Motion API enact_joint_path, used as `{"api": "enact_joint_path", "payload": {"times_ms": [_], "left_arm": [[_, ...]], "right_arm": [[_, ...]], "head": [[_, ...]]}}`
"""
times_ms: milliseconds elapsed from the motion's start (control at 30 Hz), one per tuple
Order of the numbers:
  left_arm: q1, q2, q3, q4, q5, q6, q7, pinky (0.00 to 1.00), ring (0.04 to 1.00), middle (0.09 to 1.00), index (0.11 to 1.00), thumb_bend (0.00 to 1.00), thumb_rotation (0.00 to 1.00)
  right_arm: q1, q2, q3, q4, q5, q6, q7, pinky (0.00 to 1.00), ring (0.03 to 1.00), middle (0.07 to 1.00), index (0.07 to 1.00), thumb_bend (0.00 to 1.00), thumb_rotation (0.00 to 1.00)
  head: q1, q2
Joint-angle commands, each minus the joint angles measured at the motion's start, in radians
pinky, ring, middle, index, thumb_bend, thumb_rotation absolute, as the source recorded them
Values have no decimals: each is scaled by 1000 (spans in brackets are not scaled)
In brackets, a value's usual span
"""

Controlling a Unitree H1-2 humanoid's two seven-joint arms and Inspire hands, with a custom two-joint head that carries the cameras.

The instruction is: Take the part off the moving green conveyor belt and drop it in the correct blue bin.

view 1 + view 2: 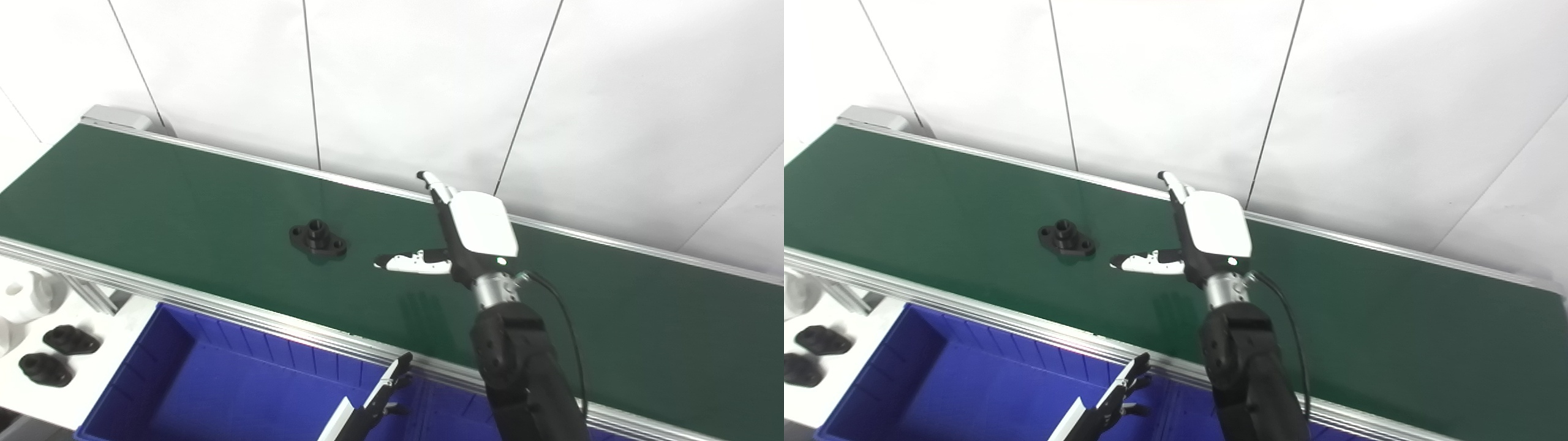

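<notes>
Left eye view: one black part [318,239] lies flat on the green conveyor belt [153,202], a diamond-shaped flange with a raised round boss at its middle and a small hole at each end, matte and dark against the smooth, faintly glossy belt. It sits near the belt's middle, well apart from either rail. One right hand [456,236] hangs above the belt just to the part's right, released and holding nothing: its fingers [432,184] stretch straight toward the far rail while its white-and-black thumb [407,263] points sideways at the part without touching it. A glossy white plate covers the back of the hand, a metal wrist ring sits below it, and a black cable loops down along the dark forearm.

One left hand [386,392] shows only in part at the bottom edge, low over the bins; its slim dark fingers are spread, and nothing is seen in them.

Ribbed aluminium rails [184,294] border the belt on both long sides. Two blue bins [141,373] of hard plastic stand side by side below the near rail, their inner walls lined with vertical ribs. At far left, two more black flanged parts [55,355] rest on a white surface [86,392], beside two rounded white objects [24,294] whose form cannot be made out. White wall panels [416,79] with thin dark seams rise behind the belt.
</notes>
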State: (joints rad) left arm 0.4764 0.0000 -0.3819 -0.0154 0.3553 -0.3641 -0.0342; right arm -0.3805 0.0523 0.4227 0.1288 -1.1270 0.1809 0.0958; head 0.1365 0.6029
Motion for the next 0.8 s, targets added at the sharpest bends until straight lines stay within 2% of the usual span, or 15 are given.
{"api": "enact_joint_path", "payload": {"times_ms": [0, 333, 633, 700, 767], "left_arm": [[5, -30, -30, -19, 22, -16, 15, 748, 932, 987, 1000, 911, 790], [14, -47, -72, -32, 52, -23, 24, 741, 926, 997, 1000, 875, 763], [37, -50, -100, -61, 71, -14, 26, 720, 916, 997, 1000, 886, 756], [44, -51, -106, -74, 80, -6, 28, 712, 912, 991, 993, 885, 759], [49, -50, -113, -81, 85, -2, 31, 710, 910, 986, 996, 885, 769]], "right_arm": [[-61, 11, 6, 14, 2, 16, -44, 662, 750, 812, 865, 973, 673], [-189, 20, 42, 188, 35, 30, -33, 661, 756, 806, 864, 978, 708], [-287, 54, 109, 376, 43, 50, -60, 652, 735, 786, 825, 981, 708], [-294, 57, 123, 393, 47, 58, -59, 635, 731, 785, 822, 982, 716], [-300, 63, 130, 414, 55, 67, -63, 578, 694, 770, 815, 982, 715]], "head": [[5, -1], [38, 12], [51, 28], [51, 30], [54, 34]]}}
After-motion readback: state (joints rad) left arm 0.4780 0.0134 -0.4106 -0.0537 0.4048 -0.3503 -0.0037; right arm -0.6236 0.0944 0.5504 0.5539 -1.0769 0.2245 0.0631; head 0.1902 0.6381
